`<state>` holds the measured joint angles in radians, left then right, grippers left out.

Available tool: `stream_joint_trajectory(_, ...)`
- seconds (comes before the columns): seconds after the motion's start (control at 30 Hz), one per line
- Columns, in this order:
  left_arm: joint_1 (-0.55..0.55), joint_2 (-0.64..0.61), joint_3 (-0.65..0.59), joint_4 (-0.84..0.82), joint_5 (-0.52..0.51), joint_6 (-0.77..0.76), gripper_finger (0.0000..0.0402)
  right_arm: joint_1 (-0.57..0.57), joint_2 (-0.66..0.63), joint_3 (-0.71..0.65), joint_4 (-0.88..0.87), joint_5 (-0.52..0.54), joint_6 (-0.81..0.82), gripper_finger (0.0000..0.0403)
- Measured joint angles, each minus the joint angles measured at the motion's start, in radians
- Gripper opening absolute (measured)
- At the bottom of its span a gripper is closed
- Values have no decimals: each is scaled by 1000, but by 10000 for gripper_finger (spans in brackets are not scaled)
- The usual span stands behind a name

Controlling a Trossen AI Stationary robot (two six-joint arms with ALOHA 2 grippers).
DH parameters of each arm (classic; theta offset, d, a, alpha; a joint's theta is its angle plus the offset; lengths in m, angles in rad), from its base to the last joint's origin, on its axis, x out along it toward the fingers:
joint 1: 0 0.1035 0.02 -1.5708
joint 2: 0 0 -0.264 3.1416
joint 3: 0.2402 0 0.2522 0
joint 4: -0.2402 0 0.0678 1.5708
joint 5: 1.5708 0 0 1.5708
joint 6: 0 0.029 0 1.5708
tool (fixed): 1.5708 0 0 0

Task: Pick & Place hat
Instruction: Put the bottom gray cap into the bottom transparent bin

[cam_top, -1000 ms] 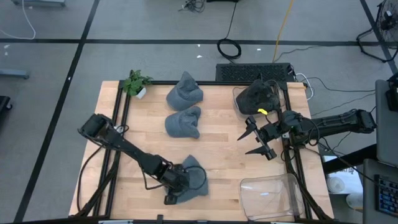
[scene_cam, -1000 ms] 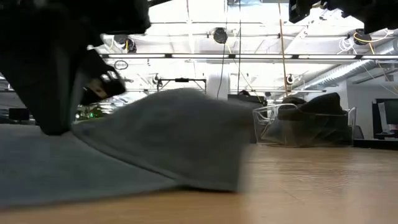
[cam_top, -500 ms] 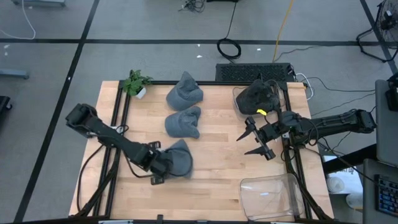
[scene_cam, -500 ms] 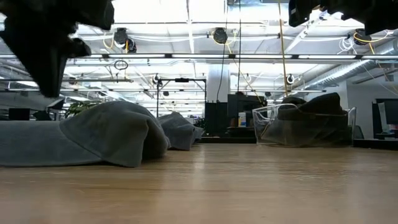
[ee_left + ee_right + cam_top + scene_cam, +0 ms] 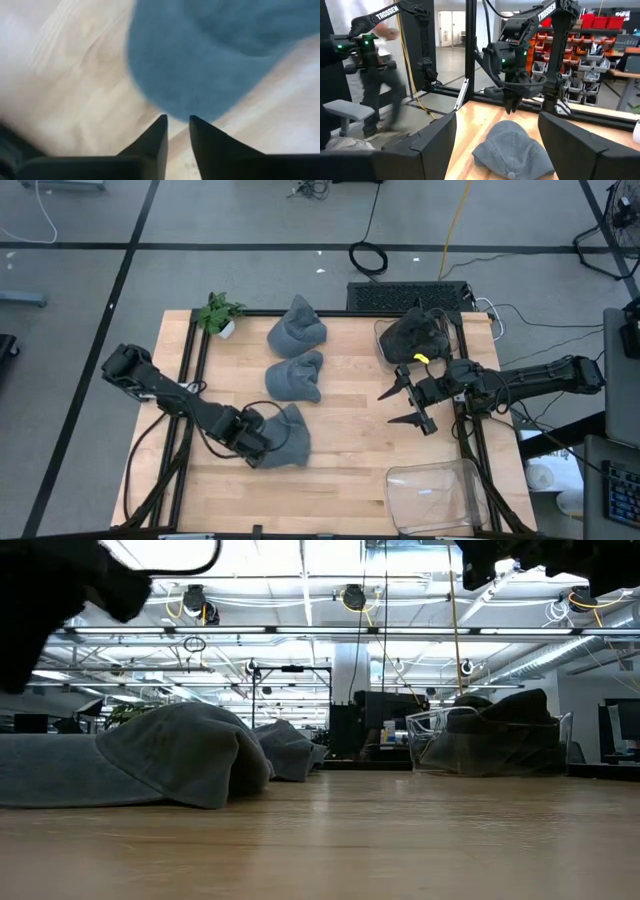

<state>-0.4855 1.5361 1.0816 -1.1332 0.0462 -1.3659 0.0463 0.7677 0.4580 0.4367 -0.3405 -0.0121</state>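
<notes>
The grey hat [image 5: 285,434] lies flat on the wooden table left of the middle; it is the big mound [image 5: 170,755] in the low view and shows in the right wrist view [image 5: 512,150]. My left gripper [image 5: 250,448] hovers at the hat's left edge, just above it, fingers a narrow gap apart [image 5: 177,120], holding nothing. My right gripper [image 5: 405,404] waits part open near the table's right side, pointing left at the hat.
Two more grey hats [image 5: 297,328] [image 5: 295,377] lie toward the far edge. A clear bin with a dark hat [image 5: 415,335] stands far right, and another clear bin [image 5: 435,495] near right. A small plant [image 5: 218,313] sits at the far-left corner. A person [image 5: 375,75] walks beyond the table.
My left gripper dragged the hat from the near edge toward the far-left, and the hat then came to rest there. In the last half second the gripper has risen off it while the hat stayed still.
</notes>
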Motion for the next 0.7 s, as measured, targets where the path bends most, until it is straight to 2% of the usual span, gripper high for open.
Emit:
stream_joint_trajectory(0.1, -35, -14, -10, -5, 14, -81, 128, 1, 0, 0, -21, 0, 17, 270)
stream_joint_trajectory(0.27, -85, -13, -10, 143, -137, 13, 180, 1, 0, 0, -30, -1, 10, 270)
stream_joint_trajectory(0.37, -66, -7, -10, 227, -149, 64, 205, 1, 0, 0, -30, -1, 7, 270)
stream_joint_trajectory(0.5, -17, -5, -10, 276, -206, 206, 225, 1, 0, 0, -31, -1, -4, 270)
stream_joint_trajectory(0.63, 20, -5, -10, 275, -323, 391, 226, 1, 0, -1, -30, -1, -7, 270)
stream_joint_trajectory(0.7, 40, -5, -10, 288, -344, 459, 224, 1, 0, -11, -23, -1, -7, 270)
